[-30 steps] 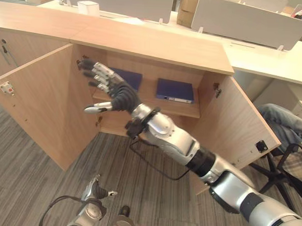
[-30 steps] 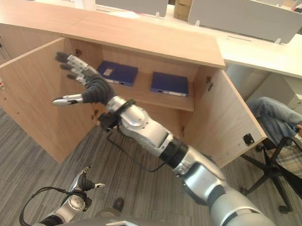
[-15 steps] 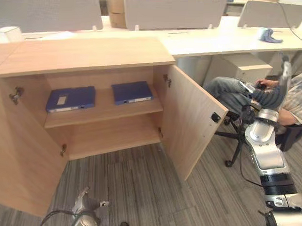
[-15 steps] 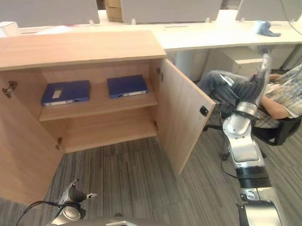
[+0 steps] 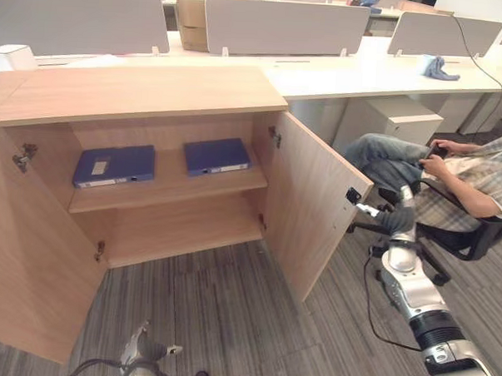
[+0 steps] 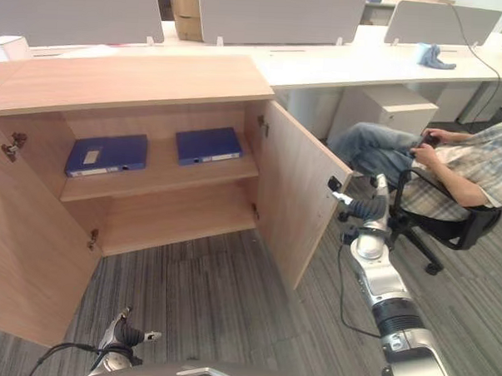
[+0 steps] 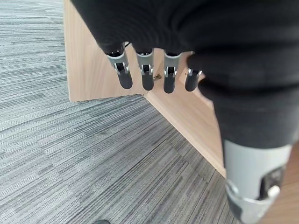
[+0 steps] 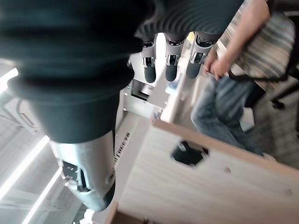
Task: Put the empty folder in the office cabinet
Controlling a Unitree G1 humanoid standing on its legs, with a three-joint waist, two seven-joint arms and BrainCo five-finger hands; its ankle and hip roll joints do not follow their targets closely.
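Quick update from the remote seat: closest to me the left hand (image 6: 124, 336) hangs low over the carpet (image 5: 221, 303), fingers loose and straight, nothing in it. The big change is the right hand (image 6: 363, 208). A second ago it was stretched out flat across the front of the cabinet (image 5: 130, 91) near the far door, then it swung up by the seated person (image 5: 476, 177). Now it has dropped to just beside the outer edge of the right door (image 5: 313, 207), fingers relaxed and not gripping anything. Further in, away from that hand, two blue folders (image 5: 116, 165) lie flat on the upper shelf (image 5: 176, 189), same as before, so the task's folder looks to be already inside. My guess is the placing is done and closing that door comes next.
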